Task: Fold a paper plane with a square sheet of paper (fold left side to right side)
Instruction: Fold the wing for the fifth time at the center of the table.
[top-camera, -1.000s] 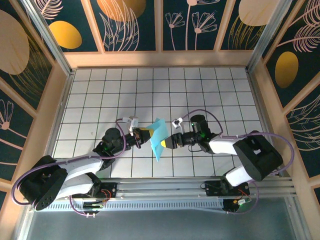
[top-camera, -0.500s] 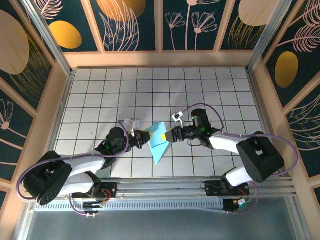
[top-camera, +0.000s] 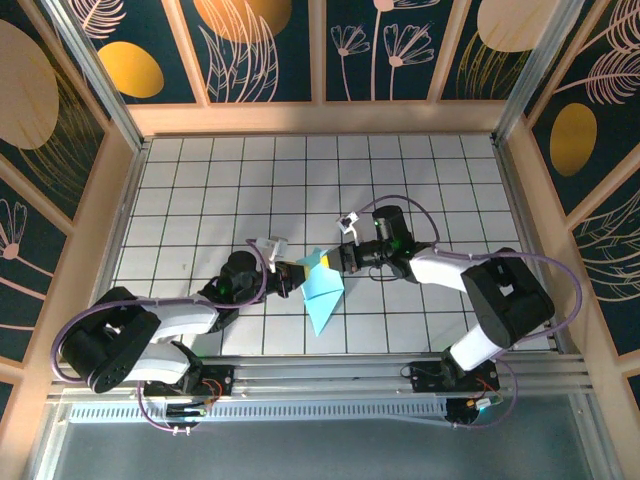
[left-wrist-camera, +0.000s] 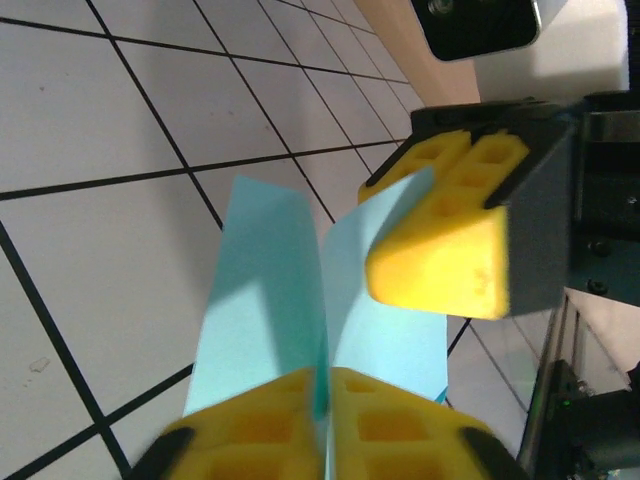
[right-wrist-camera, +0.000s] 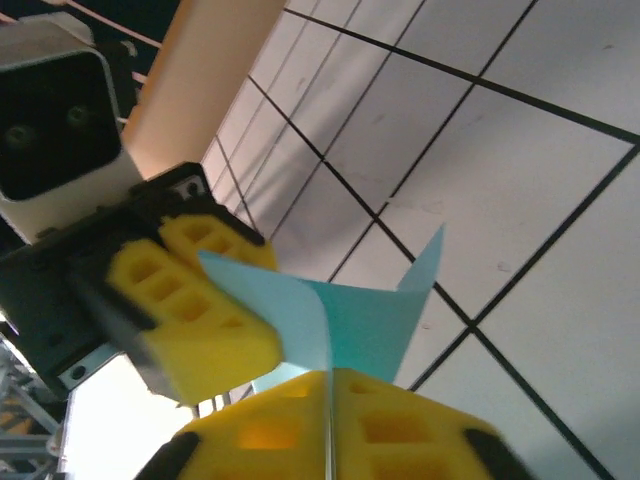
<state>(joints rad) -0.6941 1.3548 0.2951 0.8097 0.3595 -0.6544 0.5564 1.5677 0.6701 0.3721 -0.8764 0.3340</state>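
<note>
Paper plane (top-camera: 322, 290) is found as a light-blue, creased, pointed shape, located slightly nearer the near edge of the bench (top-camera: 200, 180) than its middle, about midway between the left and right edges. Its point is directed toward the near edge; two flaps are spread apart from a centre crease. Whether the point rests on the tiled surface cannot be told.

Left pincer (left-wrist-camera: 322, 388) is seen clenched on the paper plane — in the left wrist view the yellow pads (left-wrist-camera: 250, 425) are pressed almost together, with an edge of the paper caught in the seam between them.

Right pincer (right-wrist-camera: 328, 400) is likewise clenched on the paper plane — in the right wrist view the paper is pinched in the seam between its pads (right-wrist-camera: 400, 430).

From above, both pincers are observed meeting at the far end of the paper, the left from the left edge's side, the right from the right edge's side, their tips just beside one another.
</note>
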